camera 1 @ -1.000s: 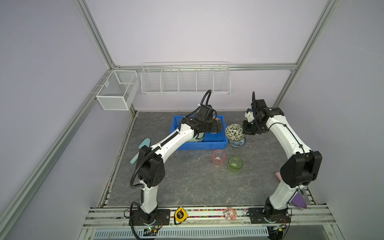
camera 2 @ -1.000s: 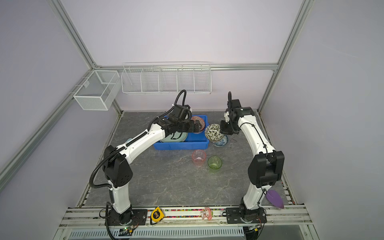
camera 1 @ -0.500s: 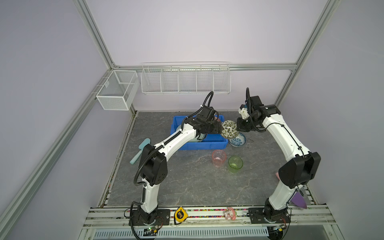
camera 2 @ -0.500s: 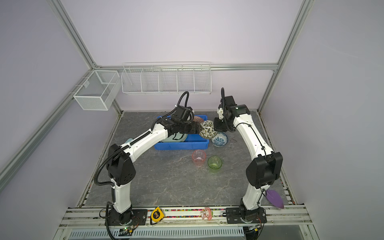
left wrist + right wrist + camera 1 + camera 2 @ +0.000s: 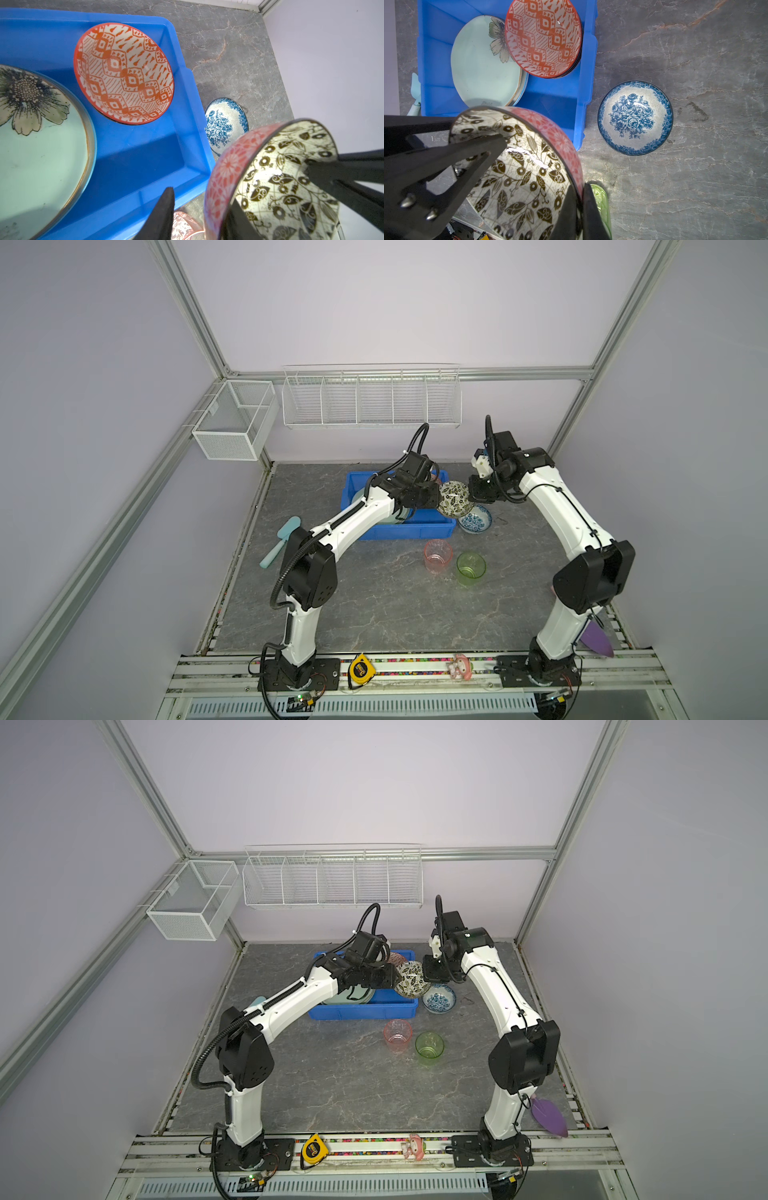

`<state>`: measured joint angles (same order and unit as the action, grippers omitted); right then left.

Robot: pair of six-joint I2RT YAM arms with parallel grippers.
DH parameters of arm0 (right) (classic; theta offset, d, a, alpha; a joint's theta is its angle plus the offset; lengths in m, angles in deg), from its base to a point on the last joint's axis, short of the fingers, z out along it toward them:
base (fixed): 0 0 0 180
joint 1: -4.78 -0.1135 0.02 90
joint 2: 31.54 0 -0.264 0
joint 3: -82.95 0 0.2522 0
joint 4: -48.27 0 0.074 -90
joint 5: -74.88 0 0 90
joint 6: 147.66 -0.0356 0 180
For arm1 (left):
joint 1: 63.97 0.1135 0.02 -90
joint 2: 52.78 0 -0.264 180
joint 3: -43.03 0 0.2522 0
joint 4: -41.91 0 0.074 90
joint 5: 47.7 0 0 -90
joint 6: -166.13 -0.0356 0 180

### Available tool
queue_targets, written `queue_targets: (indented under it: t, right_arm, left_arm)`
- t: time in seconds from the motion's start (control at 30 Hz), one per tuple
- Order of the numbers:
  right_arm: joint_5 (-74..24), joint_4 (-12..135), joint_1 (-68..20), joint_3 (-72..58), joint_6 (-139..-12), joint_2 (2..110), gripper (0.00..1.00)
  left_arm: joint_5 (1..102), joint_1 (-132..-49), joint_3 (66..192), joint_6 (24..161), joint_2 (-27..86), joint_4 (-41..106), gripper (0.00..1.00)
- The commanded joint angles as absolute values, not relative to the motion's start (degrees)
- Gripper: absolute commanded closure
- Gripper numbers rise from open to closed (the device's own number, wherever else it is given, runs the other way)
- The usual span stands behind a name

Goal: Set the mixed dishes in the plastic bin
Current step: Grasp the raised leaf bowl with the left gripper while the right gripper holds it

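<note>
My right claw (image 5: 580,207) is clamped on the rim of the leaf-patterned bowl (image 5: 519,176), one finger inside and one on its red outer wall. The bowl hangs tilted between my two claws, over the end of the blue bin (image 5: 554,99) nearest my right claw. My left claw (image 5: 201,194) stands narrow astride the opposite rim. One finger is inside the bowl, and the other is outside with a gap showing to the wall.

Under my left claw, in the bin, are the red-patterned bowl (image 5: 124,72) and beside it the pale green plate (image 5: 41,135) with its flower. Both wrist views show another plate's edge beneath that plate. Just outside the bin, below my right claw, the blue floral bowl (image 5: 635,117) sits upright on the table (image 5: 695,187).

In both top views the pink cup (image 5: 437,556) and green cup (image 5: 471,568) stand side by side on the table, nearer my bases than my claws. Only the top views show the wire baskets (image 5: 372,400) on the wall beyond my claws and the purple scoop (image 5: 548,1115) by my right base; the yellow tape measure (image 5: 361,668) on the front rail also shows in part at the bottom edge of the right wrist view. The teal scoop (image 5: 280,539) lies past the bin on my left claw's side.

As for writing, the tape measure's label is too small to read. So is a small dark mark near the plate's edge in the right wrist view.
</note>
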<state>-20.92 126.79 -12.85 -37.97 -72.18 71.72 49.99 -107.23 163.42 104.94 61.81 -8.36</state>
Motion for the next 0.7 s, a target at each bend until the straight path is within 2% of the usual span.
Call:
queue_targets:
  t: [0.0, 0.53, 0.67]
  right_arm:
    - [-20.77, 126.41, -13.11, -40.1, -72.49, 71.82, 0.93]
    - [-21.97, 125.84, -14.15, -40.77, -72.98, 71.65, 0.93]
    - [-22.63, 125.29, -14.19, -40.6, -72.97, 71.3, 0.91]
  left_arm:
    - [49.59, -107.47, 165.08, 104.51, 62.8, -9.98, 0.7]
    - [48.9, -107.45, 164.81, 104.85, 62.67, -10.26, 0.99]
    - [48.48, -107.47, 164.73, 105.08, 62.58, -10.48, 1.0]
